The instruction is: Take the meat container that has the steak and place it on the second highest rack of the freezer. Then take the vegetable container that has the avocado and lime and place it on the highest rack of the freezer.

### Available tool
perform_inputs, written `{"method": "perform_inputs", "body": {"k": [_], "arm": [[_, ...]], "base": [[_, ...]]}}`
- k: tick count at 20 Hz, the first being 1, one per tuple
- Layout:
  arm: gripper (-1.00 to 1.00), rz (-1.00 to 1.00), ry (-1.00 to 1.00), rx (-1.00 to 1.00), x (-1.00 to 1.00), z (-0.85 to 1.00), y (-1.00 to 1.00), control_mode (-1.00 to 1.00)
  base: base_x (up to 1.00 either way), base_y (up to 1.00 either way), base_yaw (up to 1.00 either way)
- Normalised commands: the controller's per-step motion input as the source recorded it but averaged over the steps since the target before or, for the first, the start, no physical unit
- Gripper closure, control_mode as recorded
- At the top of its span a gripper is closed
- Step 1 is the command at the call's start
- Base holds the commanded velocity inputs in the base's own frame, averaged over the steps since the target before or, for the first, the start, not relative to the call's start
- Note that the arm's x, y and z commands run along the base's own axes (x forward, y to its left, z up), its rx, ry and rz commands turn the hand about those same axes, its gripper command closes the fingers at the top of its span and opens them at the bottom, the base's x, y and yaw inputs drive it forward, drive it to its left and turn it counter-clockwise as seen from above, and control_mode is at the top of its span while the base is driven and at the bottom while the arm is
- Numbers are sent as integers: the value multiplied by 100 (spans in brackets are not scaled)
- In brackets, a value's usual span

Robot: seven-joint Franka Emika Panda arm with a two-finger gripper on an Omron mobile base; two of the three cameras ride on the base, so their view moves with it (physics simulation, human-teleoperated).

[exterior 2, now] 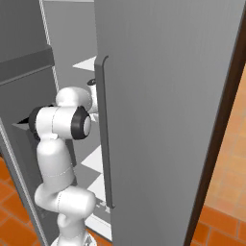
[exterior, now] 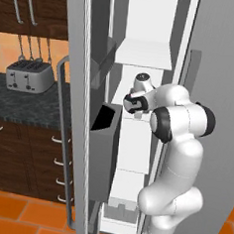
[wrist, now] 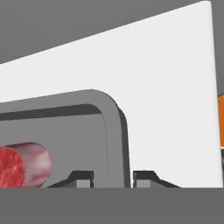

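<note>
In the hand view the grey meat container [wrist: 116, 127] lies on a white rack of the freezer [wrist: 166, 78]. The red steak [wrist: 22, 164] rests inside it at the left. My gripper [wrist: 113, 177] straddles the container's rounded corner rim, and its two dark fingertips [wrist: 83, 176] stand a little off the rim on either side, so it is open. From the left base view the hand [exterior: 140, 83] reaches into the freezer [exterior: 144, 54] below an upper rack. The vegetable container, avocado and lime are out of view.
The freezer's open door [exterior: 79, 111] with its dark bin [exterior: 105, 138] stands left of the arm. Another grey door [exterior 2: 168, 96] with a long bar handle [exterior 2: 103, 134] stands close on the right. A toaster [exterior: 30, 76] sits on the dark counter.
</note>
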Motion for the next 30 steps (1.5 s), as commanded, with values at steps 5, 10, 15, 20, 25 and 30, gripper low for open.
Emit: {"method": "perform_inputs", "body": {"k": [5,10,15,20,25,30], "arm": [[-100,0,0,0,0,0,0,-100],[-100,0,-2,0,-61,8,-7,-100],[-100,0,0,0,-66,47,-3,-100],[-100,3,0,0,-87,24,2,-100],[-100,8,5,0,-97,43,1,-100],[-100,10,5,0,-100,20,17,-100]], "base": [[0,0,0],[0,0,0],[0,0,0],[0,0,0],[0,0,0],[0,0,0]]}}
